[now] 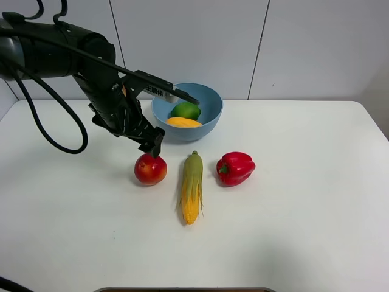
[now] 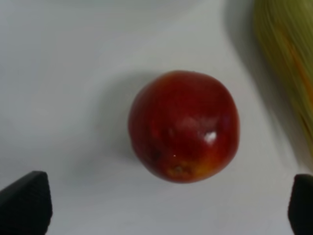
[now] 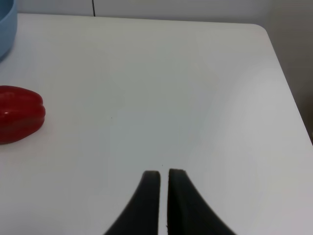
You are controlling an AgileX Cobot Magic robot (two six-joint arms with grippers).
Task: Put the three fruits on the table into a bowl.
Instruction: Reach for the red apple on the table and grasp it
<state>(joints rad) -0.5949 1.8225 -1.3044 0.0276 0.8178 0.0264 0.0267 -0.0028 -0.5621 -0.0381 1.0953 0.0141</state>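
The red apple (image 2: 184, 126) sits on the white counter (image 1: 304, 213), a little left of its middle. It is the only one of the three fruits not yet in the bowl. The left hand (image 2: 164, 200) hangs just above it with its fingers spread wide and nothing between them. From its own camera the apple lies roughly centred in the gap, touching neither finger.

The light blue bowl (image 1: 206, 125) stands behind the apple, close to the counter's wall-side edge. The mango (image 1: 182, 122) and the small green fruit (image 1: 186, 110) lie in it side by side. A corn cob (image 1: 192, 187) lies just beside the apple toward the right edge, and a red bell pepper (image 1: 235, 168) sits beyond that.

The right hand (image 3: 164, 178) is pressed shut on nothing, out over bare counter near the right edge.

As I see it, the step in hand is the grasp on the apple. To do it well the hand should drop straight down until the fingers bracket the apple's widest part. The corn-side finger has to stay clear of the cob. The close should be firm but not hard, since a round glossy skin may squirt out of a high or off-centre pinch. After that it needs a lift above the bowl's rim and a low release beside the other two fruits.

A black bar on the left arm carries a small white label with dark characters, too small for me to read. I see no writing on the fruit or the bowl.
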